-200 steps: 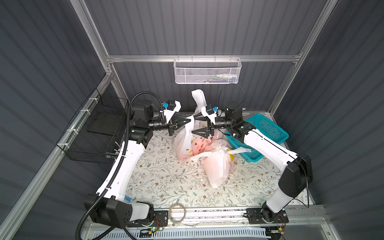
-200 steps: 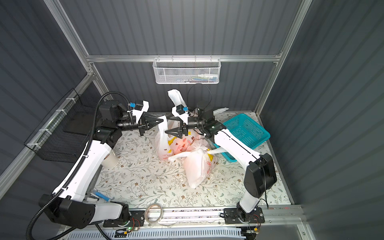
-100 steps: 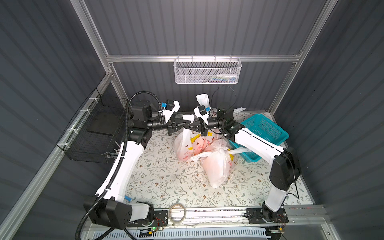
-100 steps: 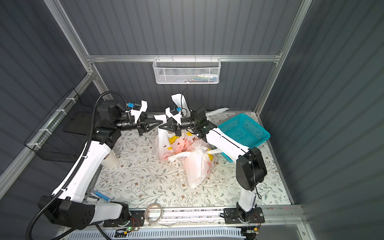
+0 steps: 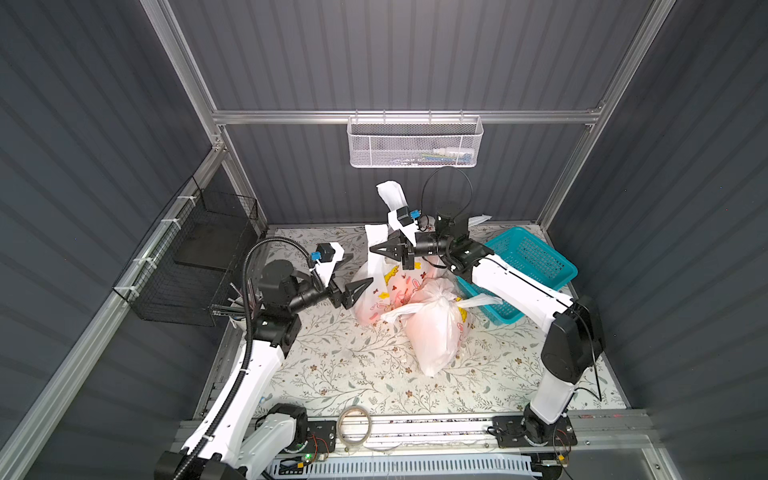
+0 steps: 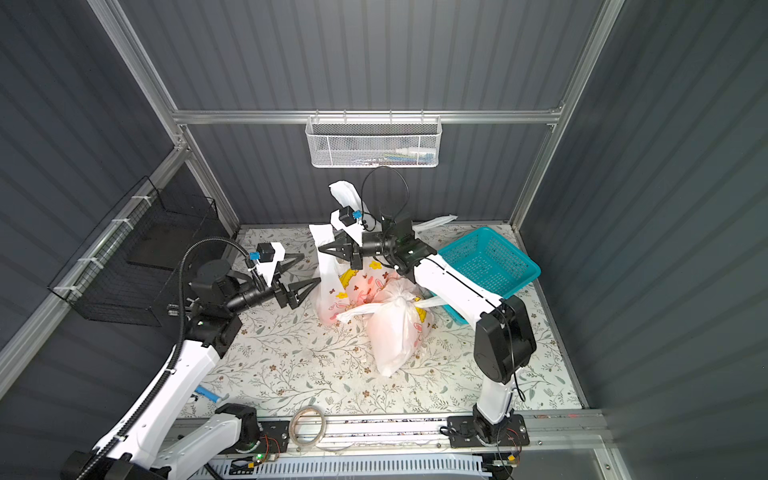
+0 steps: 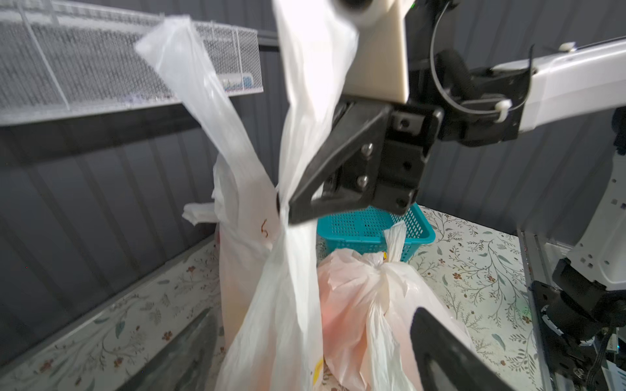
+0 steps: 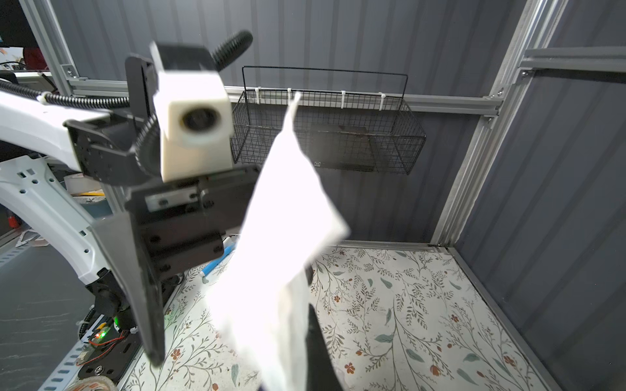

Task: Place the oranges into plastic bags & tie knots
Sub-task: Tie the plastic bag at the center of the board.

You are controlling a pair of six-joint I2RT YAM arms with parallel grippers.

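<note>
**Handle strip changes sides**

Since a second ago the left jaws have sprung wide and let go; they sit empty at 9 o'clock of the standing bag (image 5: pixel 374 291). The right jaws have crossed over and pinched shut on its handle strip (image 7: pixel 301 101).

There are three bags. The standing bag is near the centre of the counter (image 5: pixel 332 374), and a tied bag (image 5: pixel 432 336) lies at its 5 o'clock with one knot (image 5: pixel 448 296). One teal basket (image 5: pixel 536 257) sits at 2 o'clock. The oranges (image 5: pixel 401 286) glow through the plastic and cannot be counted.

Teal basket (image 5: pixel 559 272), floral mat (image 5: pixel 353 365), wht bunny-print bag (image 5: pixel 384 293).
</note>
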